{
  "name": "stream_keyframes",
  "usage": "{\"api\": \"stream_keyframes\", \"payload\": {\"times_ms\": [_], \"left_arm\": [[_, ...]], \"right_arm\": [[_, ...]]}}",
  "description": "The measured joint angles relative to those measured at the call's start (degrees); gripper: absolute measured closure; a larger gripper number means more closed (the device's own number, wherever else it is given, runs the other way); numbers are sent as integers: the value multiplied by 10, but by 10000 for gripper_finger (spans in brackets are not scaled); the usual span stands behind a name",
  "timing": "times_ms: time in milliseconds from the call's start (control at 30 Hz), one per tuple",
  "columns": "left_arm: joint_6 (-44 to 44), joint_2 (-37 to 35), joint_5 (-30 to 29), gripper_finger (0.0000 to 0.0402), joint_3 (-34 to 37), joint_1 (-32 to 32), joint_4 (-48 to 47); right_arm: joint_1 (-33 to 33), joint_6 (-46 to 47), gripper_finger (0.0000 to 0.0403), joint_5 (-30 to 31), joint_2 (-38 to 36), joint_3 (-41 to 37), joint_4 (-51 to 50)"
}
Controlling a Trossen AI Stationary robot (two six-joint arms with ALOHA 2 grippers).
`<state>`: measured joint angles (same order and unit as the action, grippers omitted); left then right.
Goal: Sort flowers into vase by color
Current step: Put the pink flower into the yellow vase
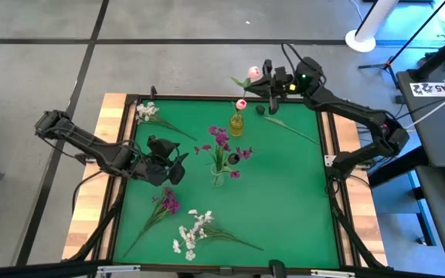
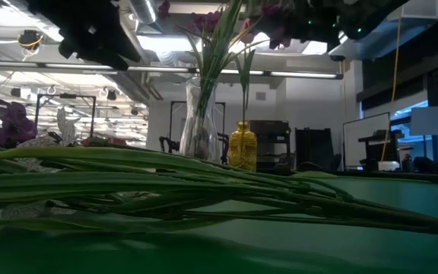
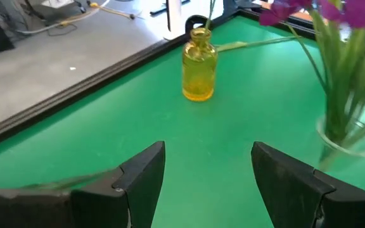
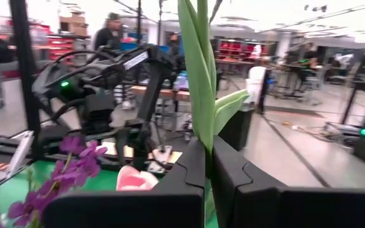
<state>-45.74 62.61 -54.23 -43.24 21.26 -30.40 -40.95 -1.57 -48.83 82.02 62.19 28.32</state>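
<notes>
Right gripper (image 1: 263, 83), upper centre of the high view: clamped on a pink tulip (image 1: 253, 72) stem. Left gripper (image 1: 178, 161), centre-left: fingers spread, empty. Purple flowers (image 1: 221, 139) in clear vase (image 1: 219, 176); yellow bottle (image 1: 236, 123) holds one tulip.

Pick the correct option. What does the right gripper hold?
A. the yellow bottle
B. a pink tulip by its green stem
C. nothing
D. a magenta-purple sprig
B: the right gripper is shut on the green stem of a pink tulip, raised near the table's far edge.

Right gripper (image 1: 263, 82) holds a pink tulip (image 1: 252, 73) beyond the yellow vase (image 1: 236, 123).
</notes>
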Motion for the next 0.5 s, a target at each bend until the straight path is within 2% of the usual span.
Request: {"api": "stream_keyframes", "payload": {"times_ms": [267, 500], "left_arm": [[72, 0, 18, 171, 0, -49, 37], [89, 0, 45, 171, 0, -77, 41]], "right_arm": [[-5, 2, 400, -27, 29, 0, 6], [-3, 13, 400, -40, 34, 0, 5]]}}
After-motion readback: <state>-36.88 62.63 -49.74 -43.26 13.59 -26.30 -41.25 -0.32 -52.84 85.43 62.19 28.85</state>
